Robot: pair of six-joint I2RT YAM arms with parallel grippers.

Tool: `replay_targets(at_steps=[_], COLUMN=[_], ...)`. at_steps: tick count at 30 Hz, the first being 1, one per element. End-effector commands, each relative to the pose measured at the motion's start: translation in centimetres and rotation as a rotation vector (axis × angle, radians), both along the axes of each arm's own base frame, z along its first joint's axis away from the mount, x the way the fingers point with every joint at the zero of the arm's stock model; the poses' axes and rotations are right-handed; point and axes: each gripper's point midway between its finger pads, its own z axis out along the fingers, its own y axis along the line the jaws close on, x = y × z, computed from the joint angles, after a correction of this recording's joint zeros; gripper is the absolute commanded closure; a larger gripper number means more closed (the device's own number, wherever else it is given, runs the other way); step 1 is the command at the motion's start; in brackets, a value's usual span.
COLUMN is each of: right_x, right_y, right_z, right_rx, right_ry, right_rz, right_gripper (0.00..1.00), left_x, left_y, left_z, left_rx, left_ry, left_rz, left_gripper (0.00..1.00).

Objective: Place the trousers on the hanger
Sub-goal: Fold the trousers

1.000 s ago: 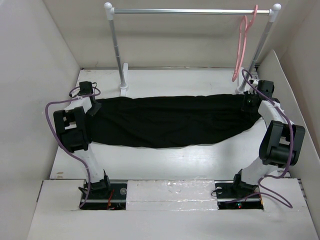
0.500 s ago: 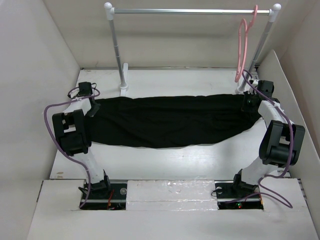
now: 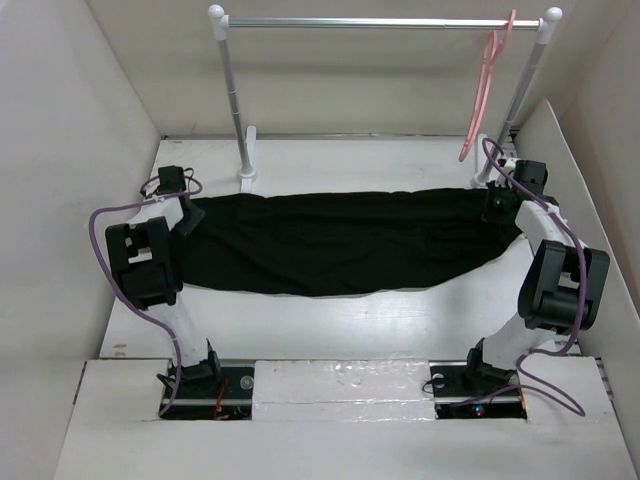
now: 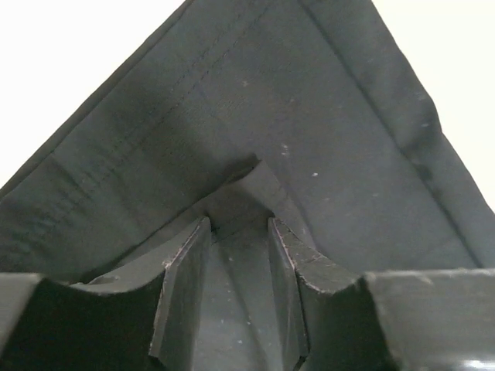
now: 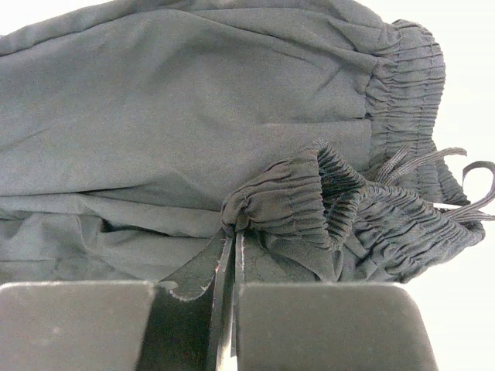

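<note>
Only the hanger swung slightly on its rail; trousers stayed taut, left gripper parted and right gripper pinching an end, so the lift was judged pending.

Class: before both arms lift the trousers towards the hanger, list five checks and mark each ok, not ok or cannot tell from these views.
1. Right end effector clamped on trousers: ok, shut on a fold of the waistband.
2. Left end effector clamped: cannot tell; cloth bunches between its fingers, which stand apart.
3. Trousers spread out between the two arms: ok.
4. Hanger ready: cannot tell; it hangs tilted at the right end of the rail.
5. Drawstring clear of the grip: ok, it lies loose to one side.
</note>
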Motion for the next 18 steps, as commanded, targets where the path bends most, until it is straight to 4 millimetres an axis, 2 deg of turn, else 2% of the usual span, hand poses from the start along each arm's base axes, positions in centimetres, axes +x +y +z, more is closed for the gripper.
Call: replay_targets(at_steps=[1,5,7,8,9,11,18], right_x=[1.4,1.3,1.2,1.2,1.2,1.2,1.2], right_y=[0.7,1.1,1.1,1.1,1.1,1.0,1.5], right_z=[0.6,0.3,0.2,0.2,0.2,0.3,0.4], right_rx=[0.011,0.011,0.009,0.008,0.008,0.006,0.009], right_ry=[-0.054,-0.048,-0.045,-0.045,-0.045,-0.049,-0.049], right_rz=[0.031,0.04,0.04,0.041,0.041,0.04,0.05], right_gripper=[1.0,1.0,1.0,1.0,1.0,1.0,1.0], left_x=[0.8,0.9,0.8,0.5,0.3,0.0,-1.6], left_y=[-0.1,-0.8,-0.7,-0.6,-0.4,-0.3,-0.1], left_z=[0.3,-0.6,-0.8,-0.9,-0.8,-0.5,0.5], left_rx=[-0.007,-0.044,-0.039,-0.035,-0.024,-0.014,0.002], left_ry=[-0.014,-0.009,-0.009,-0.002,0.0,-0.001,0.008], left_rz=[-0.019,-0.039,-0.03,-0.025,-0.015,-0.006,0.025], left_gripper=[0.67,0.68,0.73,0.78,0.89,0.99,1.0])
